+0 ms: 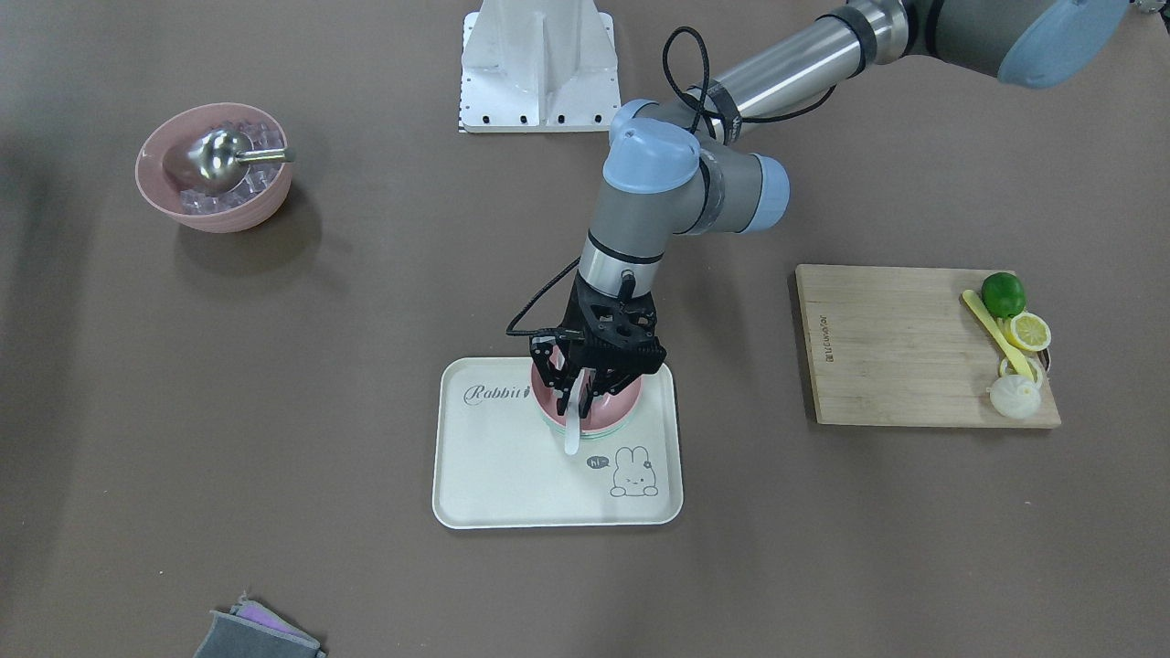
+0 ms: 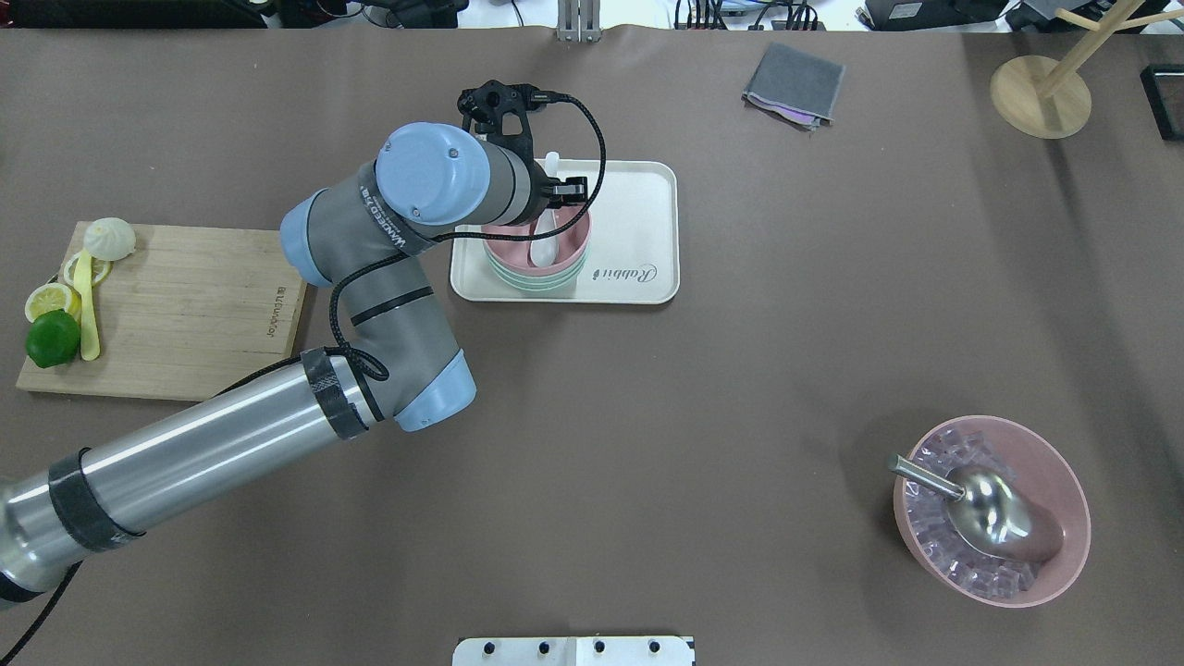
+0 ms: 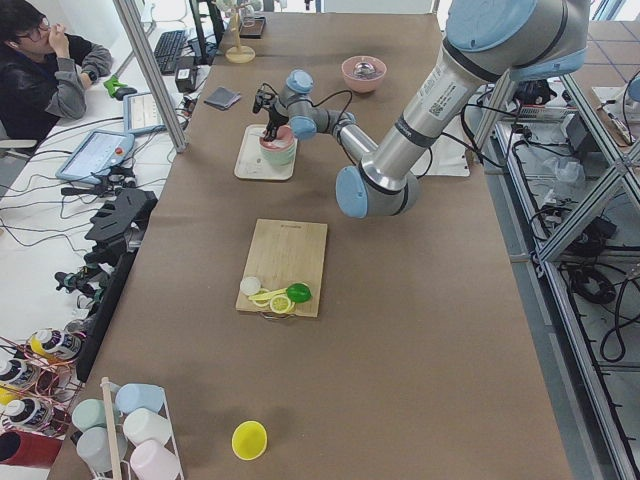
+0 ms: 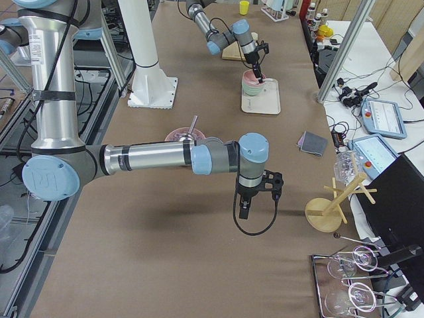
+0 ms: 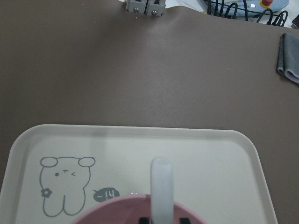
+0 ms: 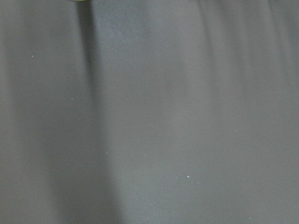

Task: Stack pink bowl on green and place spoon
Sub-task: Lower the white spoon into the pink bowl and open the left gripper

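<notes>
A pink bowl (image 1: 611,408) sits stacked in a green bowl (image 1: 605,435) on the white rabbit tray (image 1: 512,484). The stack also shows in the overhead view, pink bowl (image 2: 513,252) above the green bowl (image 2: 541,282). My left gripper (image 1: 575,400) hangs over the stack, opening around a white spoon (image 1: 572,437). The spoon's scoop end lies inside the pink bowl (image 5: 117,211) and its handle (image 5: 161,186) sticks out over the rim. My right gripper (image 4: 244,211) hovers over bare table far from the tray; I cannot tell whether it is open or shut.
A large pink bowl (image 2: 1054,481) of ice cubes with a metal scoop stands at the near right. A cutting board (image 2: 185,305) at the left holds a lime, lemon slices and a yellow-green vegetable stalk. A grey cloth (image 2: 794,83) and a wooden stand (image 2: 1041,92) lie at the far edge.
</notes>
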`<state>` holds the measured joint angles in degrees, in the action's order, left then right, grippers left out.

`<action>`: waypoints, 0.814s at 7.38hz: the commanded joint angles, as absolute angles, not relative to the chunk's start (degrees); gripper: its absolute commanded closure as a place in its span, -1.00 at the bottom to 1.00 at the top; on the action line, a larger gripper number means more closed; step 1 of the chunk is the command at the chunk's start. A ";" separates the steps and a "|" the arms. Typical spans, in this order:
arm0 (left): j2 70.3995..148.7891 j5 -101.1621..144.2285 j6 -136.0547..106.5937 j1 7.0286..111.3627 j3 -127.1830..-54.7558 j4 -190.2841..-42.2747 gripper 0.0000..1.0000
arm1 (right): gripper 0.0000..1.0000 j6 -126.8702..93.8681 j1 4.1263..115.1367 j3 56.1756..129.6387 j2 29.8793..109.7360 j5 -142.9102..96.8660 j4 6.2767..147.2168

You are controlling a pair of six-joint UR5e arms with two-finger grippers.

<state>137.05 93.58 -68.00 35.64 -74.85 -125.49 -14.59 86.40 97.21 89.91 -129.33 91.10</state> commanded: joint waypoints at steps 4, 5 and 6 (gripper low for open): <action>133.26 106.00 -61.36 42.06 -77.24 -124.76 -0.98 | -1.00 -0.71 87.45 97.03 92.89 -127.88 91.49; 129.76 112.52 -54.21 45.93 -82.22 -117.76 -0.98 | -1.00 -0.36 87.63 97.12 93.51 -128.05 91.58; 125.12 115.72 -45.27 49.36 -88.18 -111.42 -0.99 | -1.00 -0.26 87.54 97.29 93.69 -128.32 93.15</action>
<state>130.01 110.02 -54.74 44.94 -81.77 -119.11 -0.71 87.49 97.11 93.20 -128.08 91.90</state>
